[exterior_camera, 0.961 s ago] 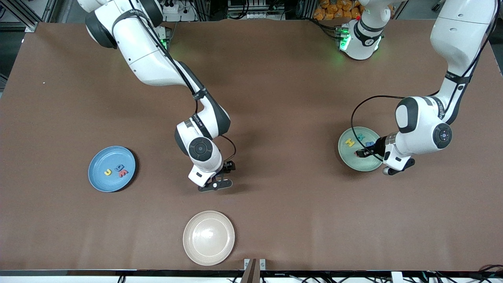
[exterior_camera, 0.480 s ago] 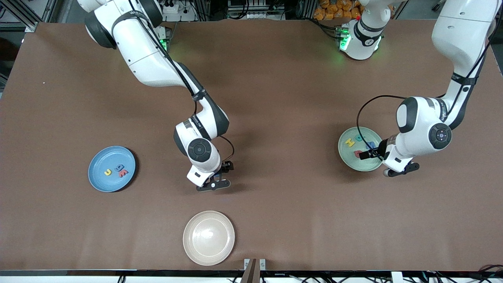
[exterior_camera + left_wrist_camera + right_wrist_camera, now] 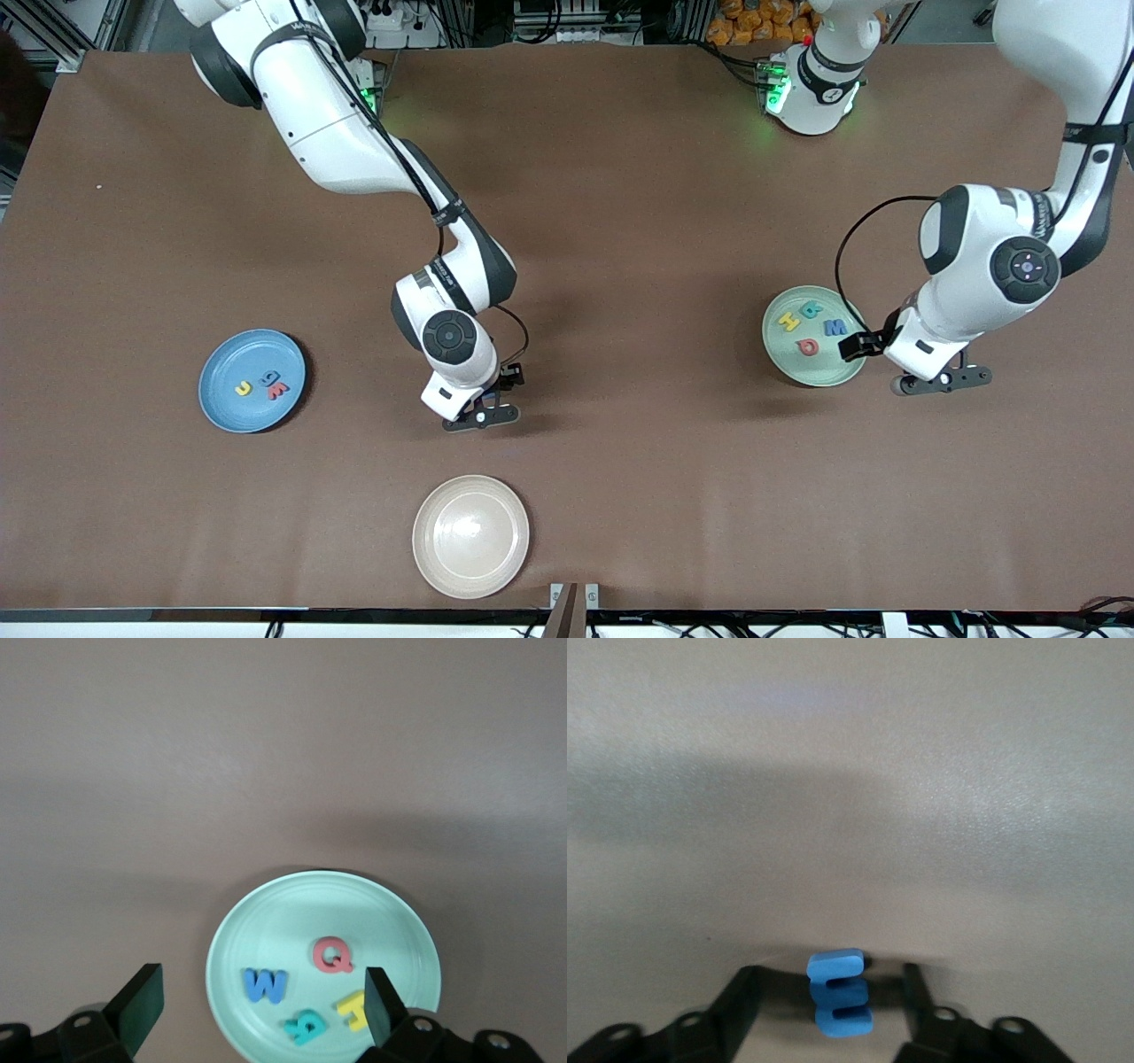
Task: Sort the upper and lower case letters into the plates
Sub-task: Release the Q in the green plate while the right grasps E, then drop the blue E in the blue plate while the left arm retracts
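The mint plate point(image 3: 788, 359) holds a yellow H point(image 3: 787, 321), a teal R point(image 3: 811, 310), a blue W point(image 3: 835, 327) and a red Q point(image 3: 807, 346). My left gripper point(image 3: 855, 346) hangs open and empty over that plate's edge; its wrist view shows the plate point(image 3: 292, 921) between the spread fingers of the left gripper point(image 3: 260, 1005). The blue plate point(image 3: 232, 354) carries a yellow u, a blue g and a red m. At mid-table my right gripper point(image 3: 512, 377) is low on the mat. The right gripper point(image 3: 826, 974) is open around a small blue letter point(image 3: 840, 997), with a gap on each side.
A cream-beige plate point(image 3: 469, 536) with nothing on it sits close to the table's front edge, nearer the camera than the right gripper. The brown mat point(image 3: 638, 266) stretches bare between the plates.
The left gripper opened, left the red Q in the mint plate and drew back off it toward its own end. The right arm has hardly shifted.
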Robot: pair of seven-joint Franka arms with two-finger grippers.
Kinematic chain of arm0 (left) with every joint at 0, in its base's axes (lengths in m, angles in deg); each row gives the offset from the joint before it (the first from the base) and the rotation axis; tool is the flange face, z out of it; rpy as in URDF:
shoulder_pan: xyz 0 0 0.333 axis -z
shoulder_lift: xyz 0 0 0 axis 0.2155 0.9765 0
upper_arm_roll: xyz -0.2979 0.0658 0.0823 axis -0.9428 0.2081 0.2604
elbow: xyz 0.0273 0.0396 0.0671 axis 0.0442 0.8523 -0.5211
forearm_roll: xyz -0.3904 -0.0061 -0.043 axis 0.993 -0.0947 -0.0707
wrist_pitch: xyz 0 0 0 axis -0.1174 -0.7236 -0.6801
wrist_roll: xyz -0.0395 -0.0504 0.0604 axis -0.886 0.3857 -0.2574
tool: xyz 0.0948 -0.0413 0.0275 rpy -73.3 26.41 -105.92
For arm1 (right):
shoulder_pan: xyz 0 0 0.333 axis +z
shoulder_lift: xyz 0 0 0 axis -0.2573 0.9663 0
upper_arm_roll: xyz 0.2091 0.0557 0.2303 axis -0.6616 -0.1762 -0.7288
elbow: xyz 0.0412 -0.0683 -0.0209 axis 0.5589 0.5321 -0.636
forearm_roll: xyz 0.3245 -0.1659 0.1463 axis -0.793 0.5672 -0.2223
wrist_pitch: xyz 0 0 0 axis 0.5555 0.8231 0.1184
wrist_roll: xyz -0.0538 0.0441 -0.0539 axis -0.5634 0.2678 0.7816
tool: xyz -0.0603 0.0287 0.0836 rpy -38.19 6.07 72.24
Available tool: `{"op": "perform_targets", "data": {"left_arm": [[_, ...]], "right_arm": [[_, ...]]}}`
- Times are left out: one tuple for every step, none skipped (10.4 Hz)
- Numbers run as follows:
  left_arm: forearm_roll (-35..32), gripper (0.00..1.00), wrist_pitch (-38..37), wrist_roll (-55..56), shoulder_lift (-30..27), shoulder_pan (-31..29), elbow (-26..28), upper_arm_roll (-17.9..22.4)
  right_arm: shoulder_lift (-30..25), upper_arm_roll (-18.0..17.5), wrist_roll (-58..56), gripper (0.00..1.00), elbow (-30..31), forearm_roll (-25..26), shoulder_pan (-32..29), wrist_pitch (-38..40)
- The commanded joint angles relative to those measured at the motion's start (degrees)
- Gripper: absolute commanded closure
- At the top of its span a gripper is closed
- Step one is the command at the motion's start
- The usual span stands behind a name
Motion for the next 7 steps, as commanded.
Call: {"op": "perform_targets", "data": {"left_arm": [[-1.85,0.00,-12.08,-0.71,-1.96,-0.27,-10.02,-2.33],[-1.94,0.00,-15.18,-0.88,-1.97,-0.36,-13.64,-3.21],[-1.94,0.00,-15.56,-0.97,-2.40,-0.36,-15.06,-4.01],[-1.94,0.00,-15.56,-1.32,-3.88,-0.44,-15.77,-4.62],[-0.81,0.00,-15.56,-1.06,-4.77,-0.45,-16.30,-5.59],[1.29,0.00,-16.08,-0.28,-6.00,-0.53,-16.92,-6.55],[3.75,0.00,-17.13,-0.27,-6.10,-0.71,-19.10,-6.48]], "right_arm": [[-1.11,-0.12,2.75,1.00,1.33,-0.20,-0.27,0.22],[-1.72,-0.12,3.11,1.00,1.33,-0.29,-0.36,0.40],[-2.69,-0.12,3.11,1.00,1.33,-0.29,-0.79,0.57],[-3.74,-0.12,2.76,1.00,1.15,-0.29,-2.19,1.53],[-5.40,-0.12,2.24,1.00,1.24,-0.29,-3.59,2.41],[-6.99,-0.12,1.45,1.00,1.15,-0.20,-5.35,3.90],[-8.22,-0.12,-2.39,1.00,1.24,-0.20,-8.32,4.87]]}}
